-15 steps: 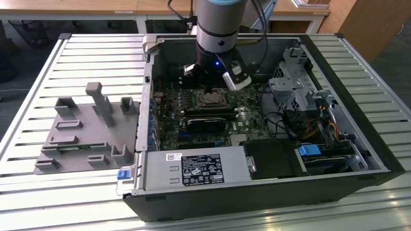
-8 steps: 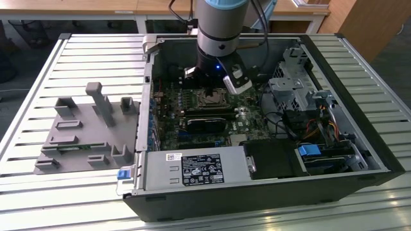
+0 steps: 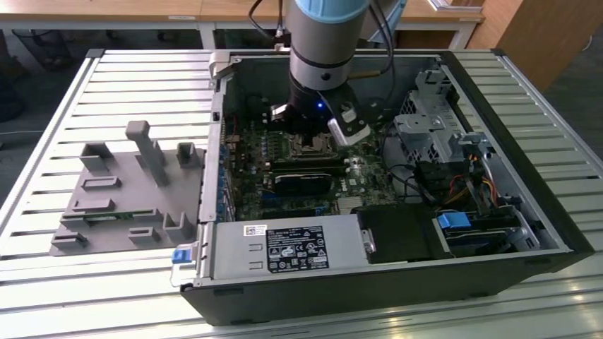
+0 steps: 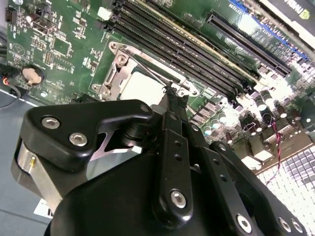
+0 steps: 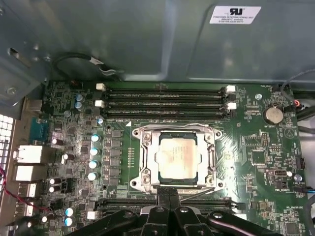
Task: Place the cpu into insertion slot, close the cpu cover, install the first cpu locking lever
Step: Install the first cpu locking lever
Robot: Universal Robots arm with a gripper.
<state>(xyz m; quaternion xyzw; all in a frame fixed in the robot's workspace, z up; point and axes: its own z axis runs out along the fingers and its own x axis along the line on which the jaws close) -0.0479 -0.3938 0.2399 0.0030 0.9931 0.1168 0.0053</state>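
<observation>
**Cpu seated in the socket, gripper at the socket's edge**

Cpu [image 5: 173, 157] lies flat in the insertion slot [image 5: 147, 169], its dull silver-tan top showing through the square window of the cpu cover [image 5: 208, 156]. The cover is down over the chip; its silvery frame surrounds the chip on all sides in the first wrist view. A thin wire lever [image 5: 197, 193] slants just beside the socket's near edge, next to the fingertips.

The gripper [image 5: 169, 191] reaches the socket's edge on a side with memory slots [image 5: 165, 101] right alongside. Its two black fingers [image 5: 164, 199] are pressed together with no gap visible between them, and nothing can be seen held between them. In the second wrist view the fingertip [image 4: 170, 96] ends right at the corner of the socket frame, beside the wire lever [image 4: 156, 73].

Room around the socket is tight. The long black memory slots run along one side of it, a second bank of long slots [image 5: 123, 201] runs along the gripper's side, and a row of blue-topped capacitors [image 5: 93, 152] stands beside a third edge.

In the exterior view the arm [image 3: 323, 42] drops into the open computer case [image 3: 377, 289], whose walls enclose the motherboard [image 3: 247, 180]. A grey fixture [image 3: 118, 194] sits on the slatted table [image 3: 56, 296] outside the case, well apart from the socket.
</observation>
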